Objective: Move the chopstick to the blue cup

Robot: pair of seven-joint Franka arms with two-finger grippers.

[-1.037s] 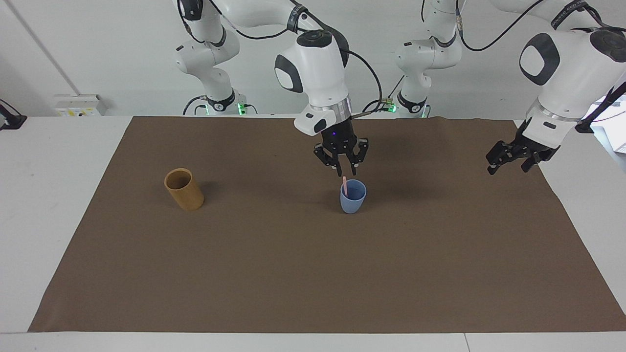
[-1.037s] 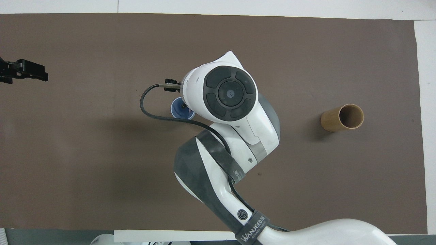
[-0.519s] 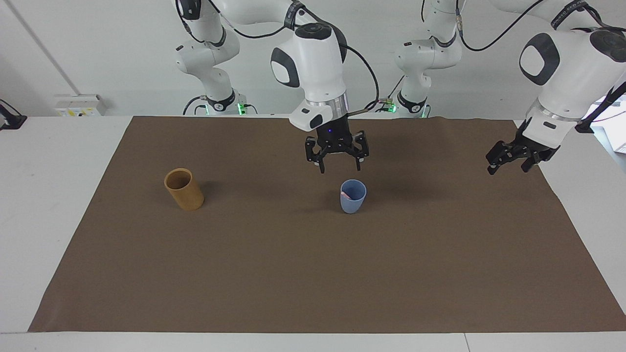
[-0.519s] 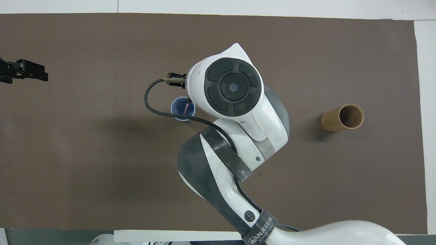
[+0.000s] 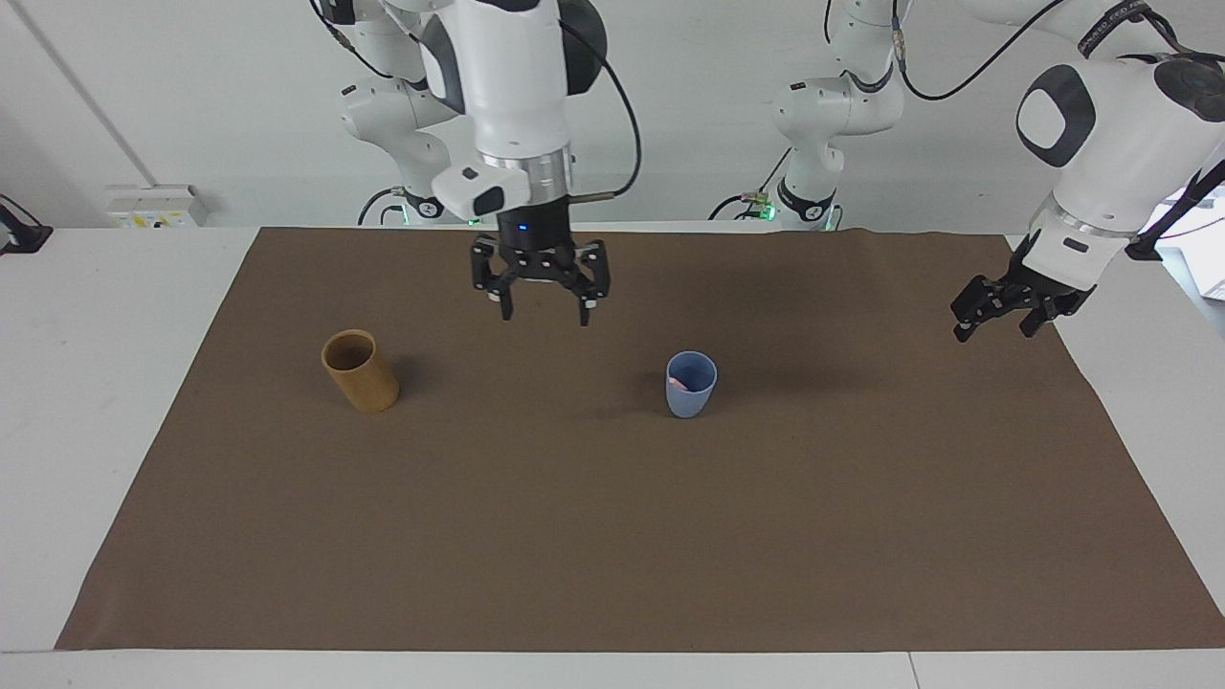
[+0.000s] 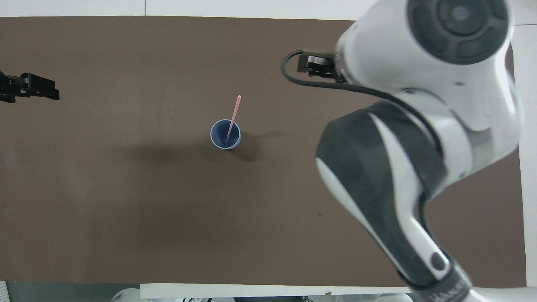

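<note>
The blue cup stands upright mid-mat; it also shows in the overhead view. One pale pink chopstick stands in it, leaning on the rim with its top tilted away from the robots. In the facing view only a pink bit of the chopstick shows at the rim. My right gripper is open and empty, in the air over the mat between the blue cup and the brown holder. In the overhead view it shows beside its own wrist. My left gripper waits open over the mat's edge at the left arm's end, also in the overhead view.
A taller tan-brown cylindrical holder stands on the brown mat toward the right arm's end. I see nothing in it. In the overhead view the right arm covers it.
The right gripper let go of the chopstick into the blue cup, then moved away toward the brown holder. The chopstick stays leaning in the cup. The left arm has not moved.
</note>
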